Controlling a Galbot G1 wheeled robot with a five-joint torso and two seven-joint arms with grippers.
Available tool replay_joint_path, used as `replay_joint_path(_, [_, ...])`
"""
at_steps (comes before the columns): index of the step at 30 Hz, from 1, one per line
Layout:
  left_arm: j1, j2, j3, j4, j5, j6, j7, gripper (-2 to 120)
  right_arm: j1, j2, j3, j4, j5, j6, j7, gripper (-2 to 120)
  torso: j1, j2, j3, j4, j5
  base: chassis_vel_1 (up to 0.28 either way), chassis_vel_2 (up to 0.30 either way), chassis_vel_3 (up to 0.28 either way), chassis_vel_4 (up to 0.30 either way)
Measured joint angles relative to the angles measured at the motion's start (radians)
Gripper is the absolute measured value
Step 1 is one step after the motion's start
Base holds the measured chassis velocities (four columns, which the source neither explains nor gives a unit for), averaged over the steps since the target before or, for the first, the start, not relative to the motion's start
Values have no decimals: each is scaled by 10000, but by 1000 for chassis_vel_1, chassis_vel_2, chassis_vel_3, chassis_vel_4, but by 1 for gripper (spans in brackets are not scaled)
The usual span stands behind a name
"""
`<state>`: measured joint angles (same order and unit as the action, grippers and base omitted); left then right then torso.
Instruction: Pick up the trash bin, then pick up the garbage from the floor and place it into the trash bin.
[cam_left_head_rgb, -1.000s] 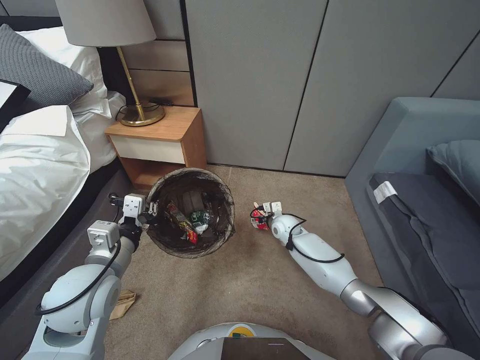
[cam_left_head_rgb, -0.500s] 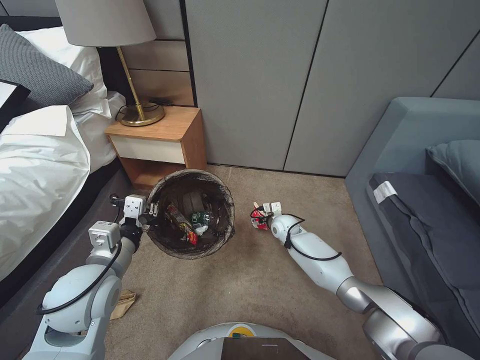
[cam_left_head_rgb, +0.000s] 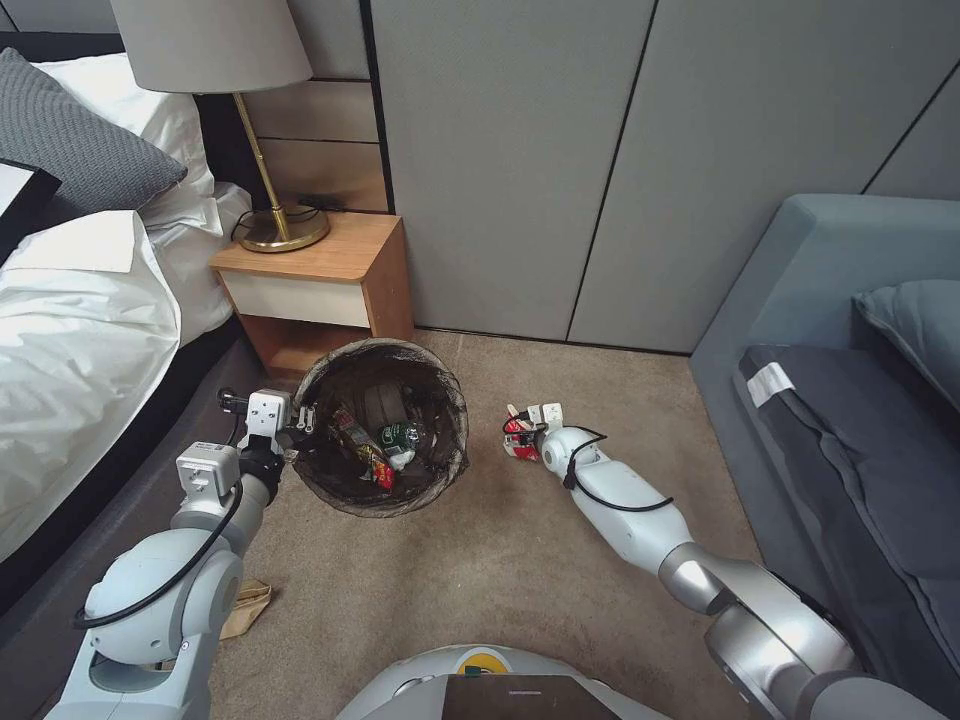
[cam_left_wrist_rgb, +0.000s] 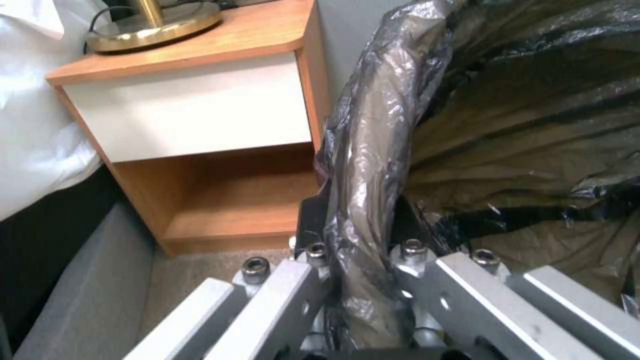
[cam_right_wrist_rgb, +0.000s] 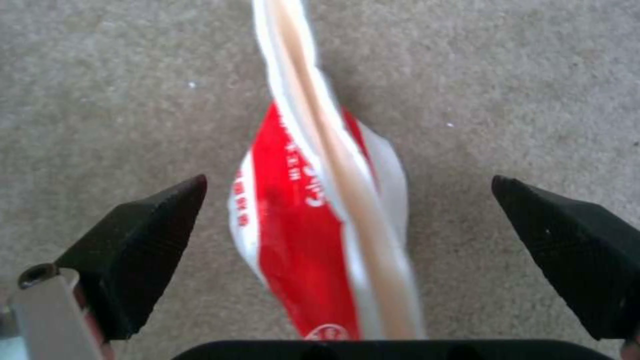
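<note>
The trash bin (cam_left_head_rgb: 440, 390), lined with a dark bag, hangs just off the floor (cam_left_head_rgb: 500, 560) in front of the nightstand. My left gripper (cam_left_head_rgb: 300, 420) is shut on its near-left rim; the left wrist view shows the fingers (cam_left_wrist_rgb: 427, 270) clamping the bag-covered rim (cam_left_wrist_rgb: 367, 165). Snack wrappers (cam_left_head_rgb: 362, 450) and a small bottle (cam_left_head_rgb: 400, 437) lie inside. My right gripper (cam_left_head_rgb: 520, 436) is low over a red and white wrapper (cam_left_head_rgb: 516, 440) on the carpet. In the right wrist view the gripper (cam_right_wrist_rgb: 347, 180) is open, with the wrapper (cam_right_wrist_rgb: 293, 220) between its black fingertips (cam_right_wrist_rgb: 153, 220).
A flattened brown paper bag (cam_left_head_rgb: 246, 606) lies on the carpet by my left arm. The wooden nightstand (cam_left_head_rgb: 320, 285) with a brass lamp (cam_left_head_rgb: 270, 215) stands behind the bin. The bed (cam_left_head_rgb: 80, 330) is at the left, a grey sofa (cam_left_head_rgb: 850, 420) at the right, wall panels behind.
My right arm's elbow has swung a little to the left while its gripper stays at the red wrapper. The bin and left gripper have barely moved.
</note>
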<state>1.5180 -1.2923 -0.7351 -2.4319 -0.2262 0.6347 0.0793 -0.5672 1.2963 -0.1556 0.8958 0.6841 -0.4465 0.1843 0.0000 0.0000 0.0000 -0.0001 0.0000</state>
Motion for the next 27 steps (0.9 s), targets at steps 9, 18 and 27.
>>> replay_joint_path(9, [-47, -28, 2, 20, -2, -2, 1, 0, -10, 180, 262, -422, -386, 136, -182, 100, 0, 0, 0, 1, 1, 0, 0, 0, 0])
replay_joint_path(18, [-16, -23, -51, 23, -9, -4, -1, 0, -21, 270, 390, -727, -654, 228, -302, 100, 0, 0, 0, 1, 0, 0, 0, 0, 0])
replay_joint_path(27, [1, -37, -38, 22, -9, -8, -4, 0, -23, 355, 480, -926, -965, 306, -512, 96, 0, 0, 0, 1, 0, 0, 0, 0, 0])
